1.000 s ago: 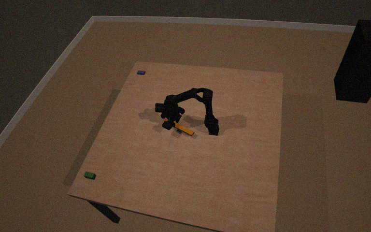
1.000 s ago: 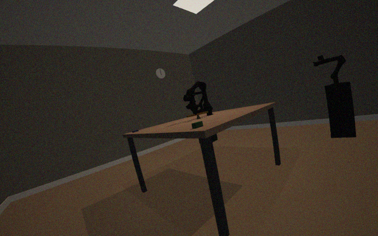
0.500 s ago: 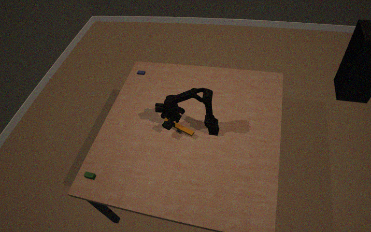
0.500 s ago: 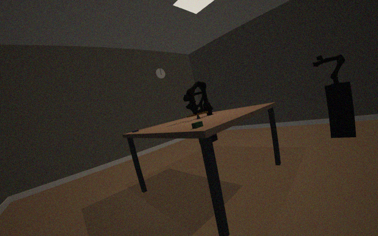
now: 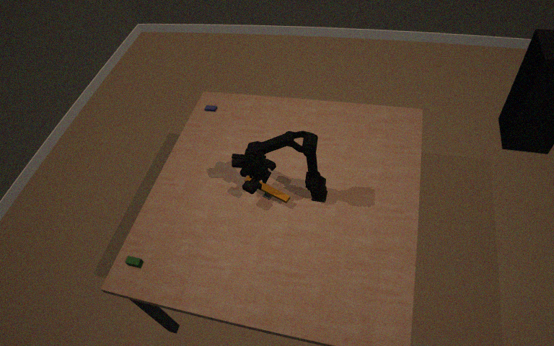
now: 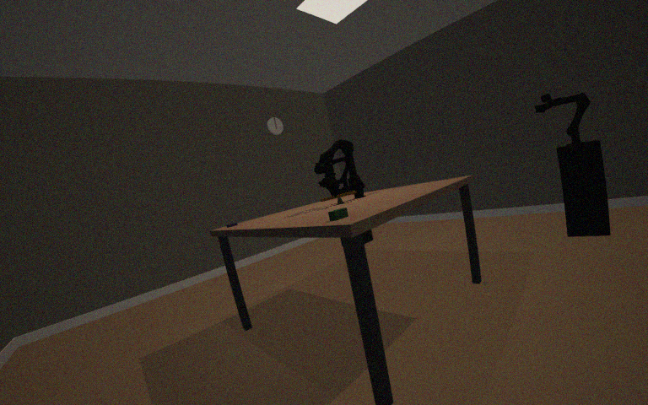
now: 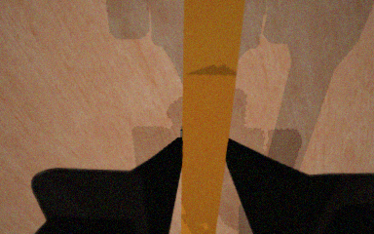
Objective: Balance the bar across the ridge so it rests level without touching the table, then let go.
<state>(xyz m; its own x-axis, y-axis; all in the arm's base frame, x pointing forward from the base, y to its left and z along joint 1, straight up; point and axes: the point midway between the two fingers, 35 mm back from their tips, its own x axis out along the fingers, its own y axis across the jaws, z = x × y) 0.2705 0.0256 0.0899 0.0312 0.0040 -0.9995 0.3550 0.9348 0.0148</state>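
Bar [image 7: 209,122] clamped in gripper [image 7: 205,151] near frame centre; if released off-centre over ridge [image 7: 212,71], tipping onto table [image 7: 73,97] is risked.

tabletop [image 5: 310,252]: pale wood, square, under my base
blue block [image 5: 210,108]: lies flat at one corner
green block [image 5: 133,261]: lies flat at the next corner along the same edge
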